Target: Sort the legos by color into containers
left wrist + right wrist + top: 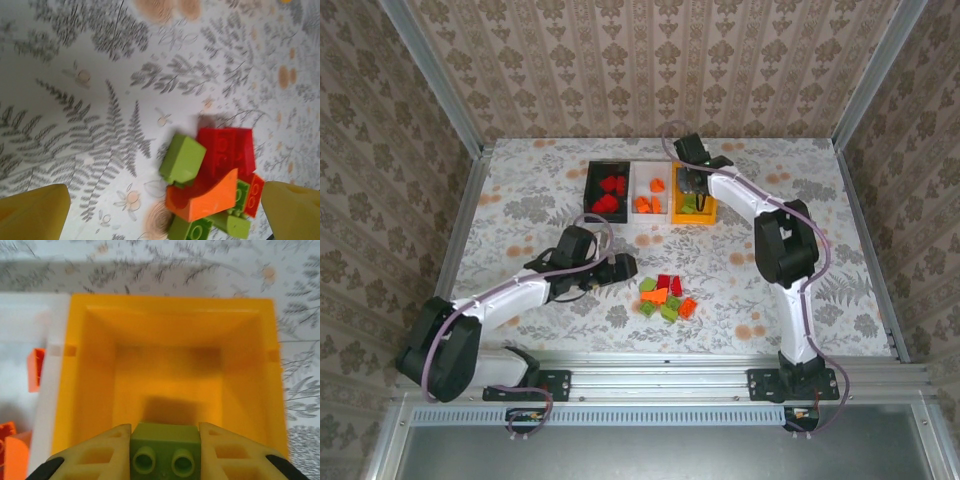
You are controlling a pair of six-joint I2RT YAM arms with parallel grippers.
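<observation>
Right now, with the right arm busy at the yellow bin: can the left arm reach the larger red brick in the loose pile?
Probably yes: the left gripper hangs open beside the pile, and the red brick sits uncovered, though neighbouring bricks crowd it.

Top cam overhead; wrist cams close; legos (665,297) shared.

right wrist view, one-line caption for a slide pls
Right gripper holds a green lego over the open yellow-orange bin, white bin alongside.
</observation>
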